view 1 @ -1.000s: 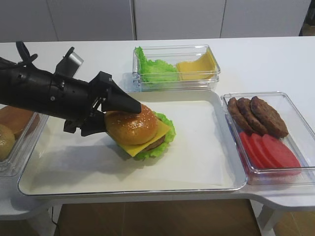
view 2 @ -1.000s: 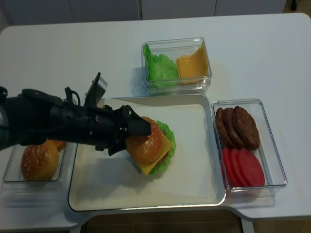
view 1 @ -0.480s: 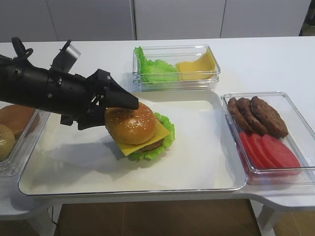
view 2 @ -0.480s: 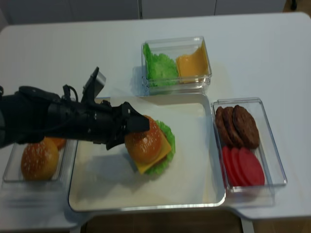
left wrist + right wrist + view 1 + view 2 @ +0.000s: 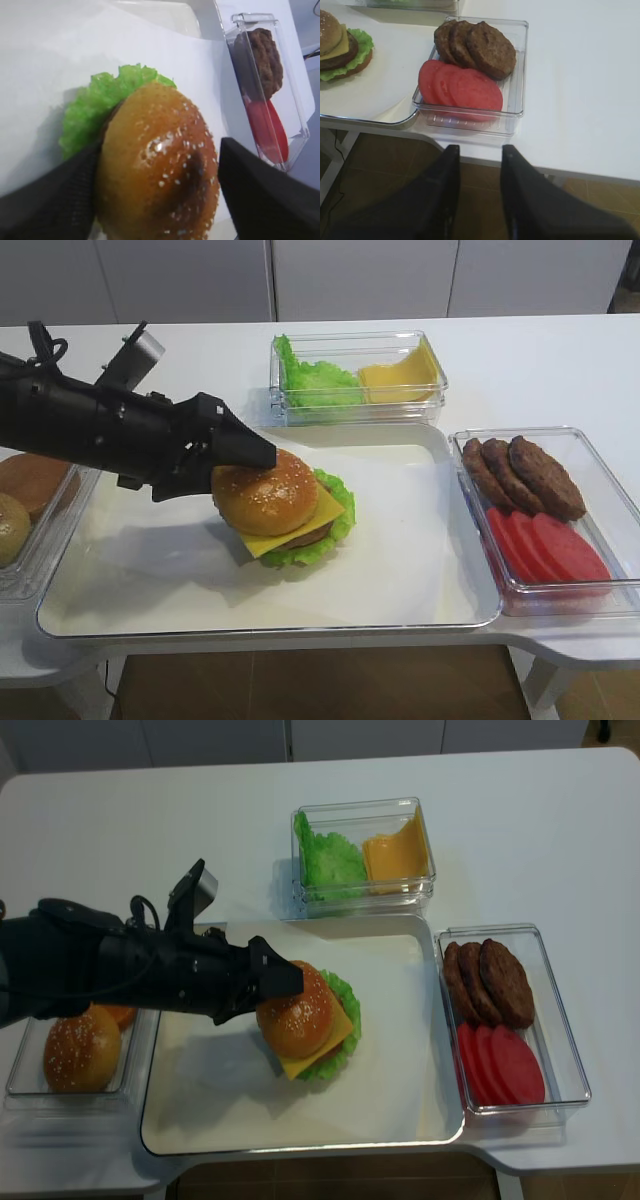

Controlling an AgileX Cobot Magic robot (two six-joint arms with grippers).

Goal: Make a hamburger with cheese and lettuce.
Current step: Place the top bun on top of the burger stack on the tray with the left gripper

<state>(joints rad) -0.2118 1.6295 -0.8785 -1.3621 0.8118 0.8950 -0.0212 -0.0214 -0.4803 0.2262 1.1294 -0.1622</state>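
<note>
The hamburger (image 5: 275, 505) sits on the white tray (image 5: 410, 560), left of centre, with a sesame bun on top. Its cheese (image 5: 328, 506) corner juts out on the right, and its lettuce (image 5: 343, 523) frills below. My left gripper (image 5: 245, 466) is open and straddles the bun's left side. In the left wrist view (image 5: 159, 147), one finger lies against the bun (image 5: 160, 170) and the other stands clear of it. My right gripper (image 5: 480, 152) is open and empty beyond the table's front edge, out of both high views.
A clear box of loose lettuce and cheese slices (image 5: 355, 375) stands behind the tray. A box of patties and tomato slices (image 5: 540, 510) stands to the right; it also shows in the right wrist view (image 5: 470, 70). A bun box (image 5: 75, 1045) stands at the left.
The bun was tilted under my left gripper and now sits level on the stack. The gripper has drawn back a little to the left, and a gap shows at one finger.
</note>
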